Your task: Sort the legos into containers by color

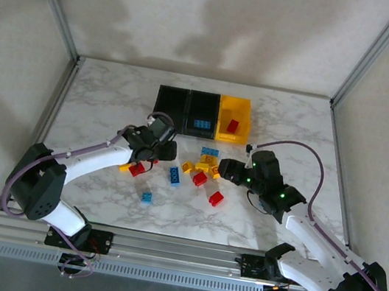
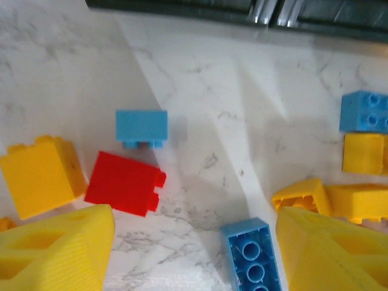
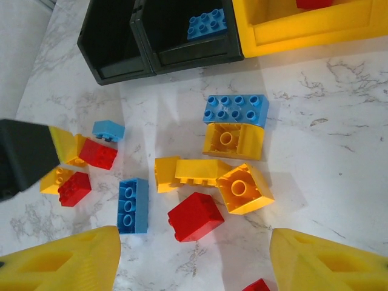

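Right wrist view: I see my right gripper [image 3: 194, 267] spread wide above the legos [image 3: 233, 142], small studded bricks in red, yellow and blue scattered on the marble table [image 3: 339, 151] just before the containers [image 3: 121, 70]. A blue eight-stud brick [image 3: 207, 24] lies in the middle black bin [image 3: 194, 56], and a red brick [image 3: 314, 3] in the yellow bin [image 3: 303, 33]. My left gripper [image 2: 194, 242] is spread too, with a long blue brick [image 2: 251, 254] on the table below it.
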Motion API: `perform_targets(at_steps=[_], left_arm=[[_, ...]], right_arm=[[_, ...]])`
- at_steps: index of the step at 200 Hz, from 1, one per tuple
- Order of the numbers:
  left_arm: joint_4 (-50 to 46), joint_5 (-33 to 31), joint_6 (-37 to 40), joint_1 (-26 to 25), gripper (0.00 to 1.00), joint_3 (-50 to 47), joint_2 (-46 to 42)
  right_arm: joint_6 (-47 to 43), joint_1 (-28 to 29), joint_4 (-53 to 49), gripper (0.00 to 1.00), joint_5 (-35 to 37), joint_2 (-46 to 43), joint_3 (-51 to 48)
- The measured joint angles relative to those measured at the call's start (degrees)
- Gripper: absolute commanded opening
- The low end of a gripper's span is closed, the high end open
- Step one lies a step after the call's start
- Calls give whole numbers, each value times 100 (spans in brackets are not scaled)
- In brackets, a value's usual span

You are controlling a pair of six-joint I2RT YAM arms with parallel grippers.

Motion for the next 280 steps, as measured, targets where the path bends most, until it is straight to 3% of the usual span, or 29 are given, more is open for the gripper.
perform_targets(at_steps=[43,91,144,196,236,280], left_arm=[[431,420,-326,-433,75,-424,0],[651,448,-638,-750,73,-505,374],[710,249,-850,-944,58,-503,992],[721,98,-911,-966,31,-461,1067],[680,68,-892,-975,25,-426,1073],[310,-66,-804,-975,24,-146,938]], right_arm=[[37,0,-2,66,7,11,-33],[35,0,15,66,31,107,-33],[35,2,42,66,92,98,-68],[-15,2,46,67,-243,98,-291],[-157,28,31,67,-903,96,-417],[-184,37,-7,67,-1088,96,-535]])
